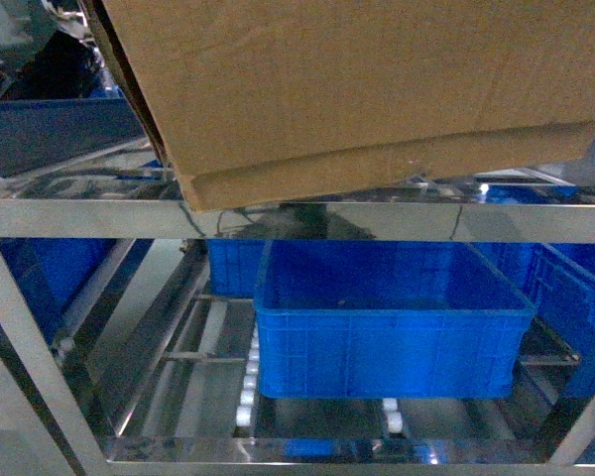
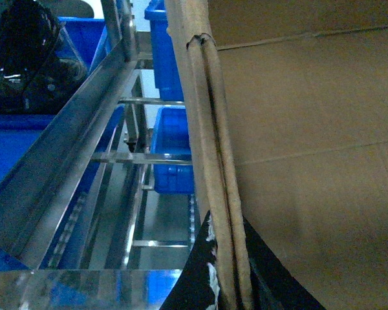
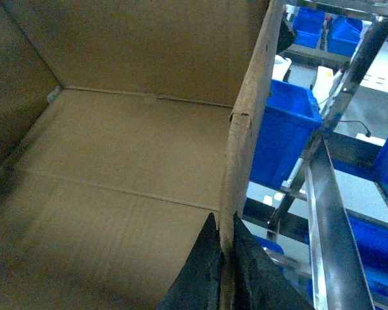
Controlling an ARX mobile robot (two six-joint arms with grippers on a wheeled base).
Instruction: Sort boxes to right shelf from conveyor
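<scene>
A large brown cardboard box (image 1: 357, 89) fills the top of the head view, tilted, with its low front corner just over the top rail of the steel right shelf (image 1: 297, 220). Whether it touches the rail I cannot tell. Both grippers are hidden behind the box in the head view. In the left wrist view my left gripper (image 2: 226, 218) is shut on the box's (image 2: 297, 161) folded wall edge. In the right wrist view my right gripper (image 3: 224, 216) is shut on the opposite wall, beside the empty box interior (image 3: 116, 161). The conveyor is out of view.
A blue plastic crate (image 1: 392, 317) sits on the shelf's lower tier over white roller wheels (image 1: 246, 397), with more blue crates behind and at both sides. Steel rails (image 2: 71, 174) run close left of the box, and a steel post (image 3: 326, 213) stands close on its right.
</scene>
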